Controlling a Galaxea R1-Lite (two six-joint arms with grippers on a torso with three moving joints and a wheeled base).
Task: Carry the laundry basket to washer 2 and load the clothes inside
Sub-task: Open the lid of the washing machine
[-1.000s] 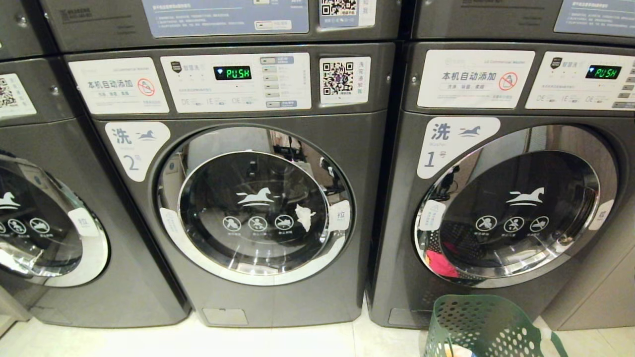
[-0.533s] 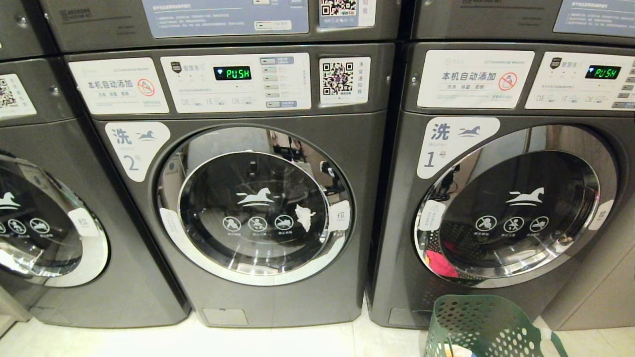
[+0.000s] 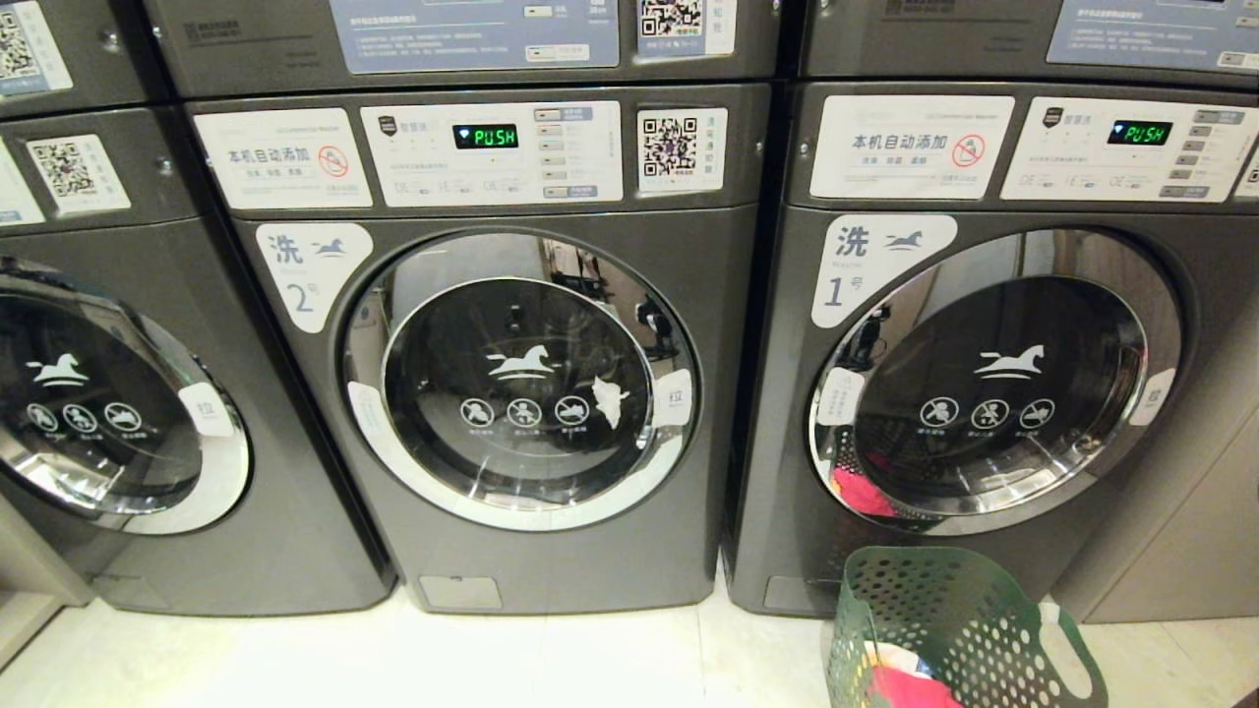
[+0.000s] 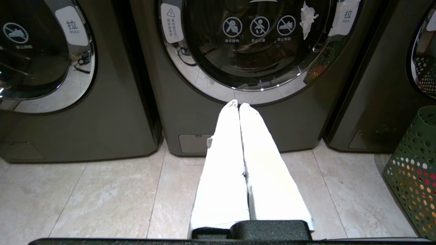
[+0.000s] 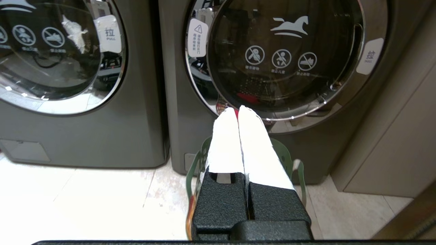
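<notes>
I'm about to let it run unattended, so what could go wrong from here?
The laundry basket stands on the floor before the washer labelled 1, not washer 2, so the clothes might go into the wrong machine. Washer 2's door looks closed, and both the left claw and right claw are shut; loading could stall there.

Long white tapered fingers mark both the left gripper [image 4: 235,103] and the right gripper [image 5: 235,110], each pair set in black textured mounting blocks.

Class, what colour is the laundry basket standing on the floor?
The laundry basket is dark green with round holes; the head view shows it best.
</notes>
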